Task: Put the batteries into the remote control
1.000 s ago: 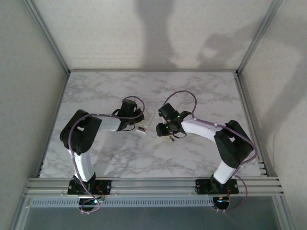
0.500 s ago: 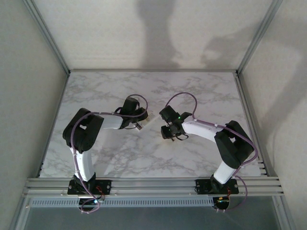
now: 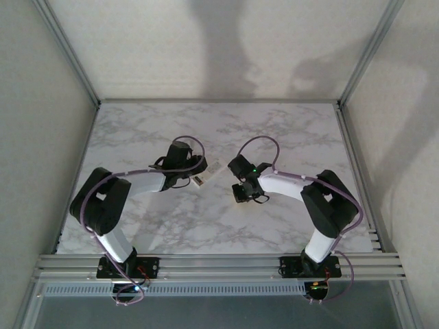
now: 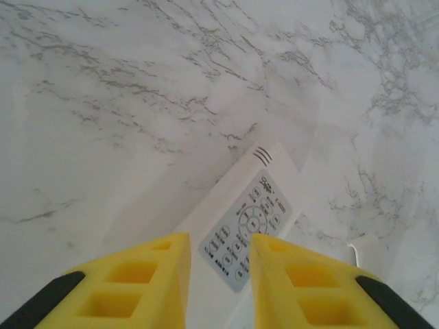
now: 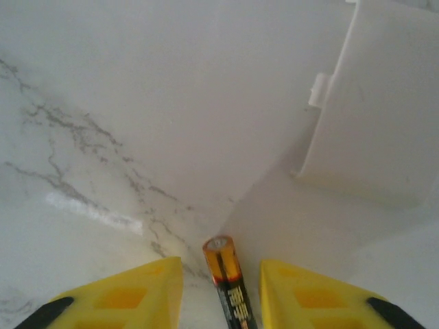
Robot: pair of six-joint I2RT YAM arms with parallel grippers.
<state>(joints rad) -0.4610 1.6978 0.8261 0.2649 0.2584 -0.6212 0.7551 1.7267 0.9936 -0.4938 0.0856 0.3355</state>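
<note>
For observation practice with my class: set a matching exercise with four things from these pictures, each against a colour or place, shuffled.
Things:
1 remote
2 battery
3 table
4 fingers

Descriptions:
A yellow
B grey-veined marble
C copper-ended, between the right gripper's fingers
D white, keypad up, at the left gripper

Pairs: 1D, 2C, 3B, 4A

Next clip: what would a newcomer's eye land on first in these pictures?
The bright yellow fingers fill the bottom of both wrist views. Between those of the left end effector lies the white remote control, keypad up on the marble table. Between the open jaws of the right end effector sits a battery, copper end forward, near a white plastic panel.
</note>
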